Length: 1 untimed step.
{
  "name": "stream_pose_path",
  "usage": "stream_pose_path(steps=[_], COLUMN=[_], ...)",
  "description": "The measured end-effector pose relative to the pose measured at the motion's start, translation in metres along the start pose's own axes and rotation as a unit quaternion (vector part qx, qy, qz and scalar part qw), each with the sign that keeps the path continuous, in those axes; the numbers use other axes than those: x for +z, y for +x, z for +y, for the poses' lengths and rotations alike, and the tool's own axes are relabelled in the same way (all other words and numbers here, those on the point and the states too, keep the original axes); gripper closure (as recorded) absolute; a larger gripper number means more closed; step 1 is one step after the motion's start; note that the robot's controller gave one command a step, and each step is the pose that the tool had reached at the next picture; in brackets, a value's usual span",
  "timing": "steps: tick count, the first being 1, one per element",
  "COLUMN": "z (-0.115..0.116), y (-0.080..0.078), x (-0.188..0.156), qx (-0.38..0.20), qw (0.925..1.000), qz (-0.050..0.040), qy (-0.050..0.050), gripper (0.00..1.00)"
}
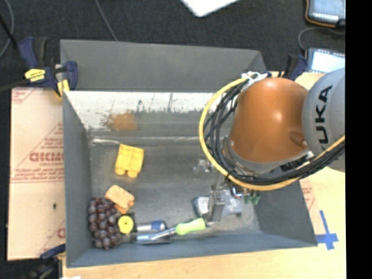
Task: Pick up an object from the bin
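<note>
Camera view, and the gripper (210,209) is low in the grey bin (163,68), towards the near right of the floor. The closest thing to it is a green-handled tool (174,230) lying flat along the near wall. It's long and slim, with a lime-green grip at the right end and a silvery-blue head at the left. The green end sits just beside the gripper's tip, on its lower left, and I can't say whether the two are touching.

Nothing can be seen gripped in the jaws, and whether they are open or closed I cannot tell. The metal down there is a small, cluttered patch. The big orange cover (264,121) on the wrist, ringed by black and yellow cables (204,127), hangs over the right side of the bin and hides the floor beneath it.

Over on the left, well apart from the gripper, a yellow block (129,160) lies alone on the floor. Nearer the front, a tan chunk (120,197) sits right against a bunch of dark purple grapes (102,222) in the near left corner. A small yellow disc (125,224) is tucked between the grapes and the tool's silvery head. Open floor lies between the gripper and that cluster.
</note>
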<state>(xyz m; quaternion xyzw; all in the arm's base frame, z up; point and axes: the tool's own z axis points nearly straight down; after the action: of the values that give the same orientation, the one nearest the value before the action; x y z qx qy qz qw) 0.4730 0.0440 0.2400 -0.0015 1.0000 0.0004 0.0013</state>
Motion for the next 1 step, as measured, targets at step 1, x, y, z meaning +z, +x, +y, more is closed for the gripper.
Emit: stream_pose_path(steps=[1], z=[-0.0186], y=[-0.0028], x=[0.0351], qx=[-0.029], qw=[0.9996], qz=[-0.0027], qy=[0.0], gripper=[0.0])
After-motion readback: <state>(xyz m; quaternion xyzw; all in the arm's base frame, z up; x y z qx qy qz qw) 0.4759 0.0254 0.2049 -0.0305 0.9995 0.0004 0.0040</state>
